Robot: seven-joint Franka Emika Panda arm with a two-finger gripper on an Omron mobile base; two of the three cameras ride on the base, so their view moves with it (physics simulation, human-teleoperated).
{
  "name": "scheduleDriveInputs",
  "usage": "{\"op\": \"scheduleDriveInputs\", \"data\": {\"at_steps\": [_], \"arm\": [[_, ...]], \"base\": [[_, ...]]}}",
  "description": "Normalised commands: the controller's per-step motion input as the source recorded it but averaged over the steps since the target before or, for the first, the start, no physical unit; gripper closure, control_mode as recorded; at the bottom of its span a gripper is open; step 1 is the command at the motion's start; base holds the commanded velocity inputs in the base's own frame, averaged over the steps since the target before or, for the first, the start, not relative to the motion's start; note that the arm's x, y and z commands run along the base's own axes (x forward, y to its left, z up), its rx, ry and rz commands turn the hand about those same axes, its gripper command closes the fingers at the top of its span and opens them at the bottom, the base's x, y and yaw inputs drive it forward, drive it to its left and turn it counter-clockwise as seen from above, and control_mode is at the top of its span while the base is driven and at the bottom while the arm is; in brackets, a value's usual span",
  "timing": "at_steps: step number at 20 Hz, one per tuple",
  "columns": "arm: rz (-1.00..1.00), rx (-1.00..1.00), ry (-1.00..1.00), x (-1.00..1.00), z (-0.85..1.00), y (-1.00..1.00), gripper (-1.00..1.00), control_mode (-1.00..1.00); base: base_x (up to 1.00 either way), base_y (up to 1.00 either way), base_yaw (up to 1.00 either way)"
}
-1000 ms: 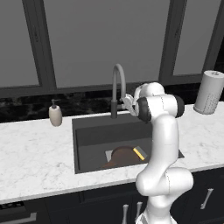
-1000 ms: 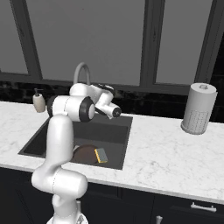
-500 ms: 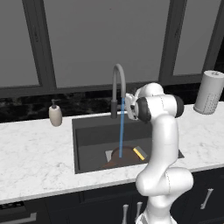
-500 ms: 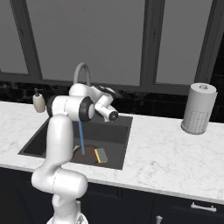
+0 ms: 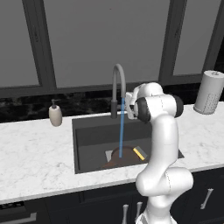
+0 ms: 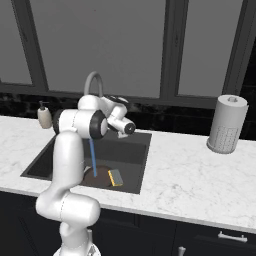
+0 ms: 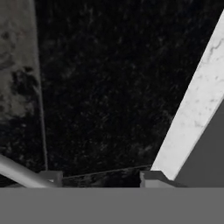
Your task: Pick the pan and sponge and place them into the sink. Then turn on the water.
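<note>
Blue water (image 5: 121, 131) still running onto pan (image 5: 124, 154), sponge (image 5: 139, 153) unmoved, hand (image 7: 98, 177) unchanged

Light is even and soft across both base views, with no clear source and only faint shading. The pale marble counter (image 5: 35, 148) reads bright without glare, while the sink (image 6: 132, 150) basin and backsplash stay dim. The hand view is dark, coarse and blurry.
</note>
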Motion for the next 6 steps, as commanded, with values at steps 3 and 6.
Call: {"op": "scheduleDriveInputs", "data": {"at_steps": [3, 6], "arm": [[0.0, 0.0, 0.0, 0.0, 0.0, 0.0, 1.0, -1.0], [0.0, 0.0, 0.0, 0.0, 0.0, 0.0, 1.0, -1.0]], "base": [[0.0, 0.0, 0.0], [0.0, 0.0, 0.0]]}}
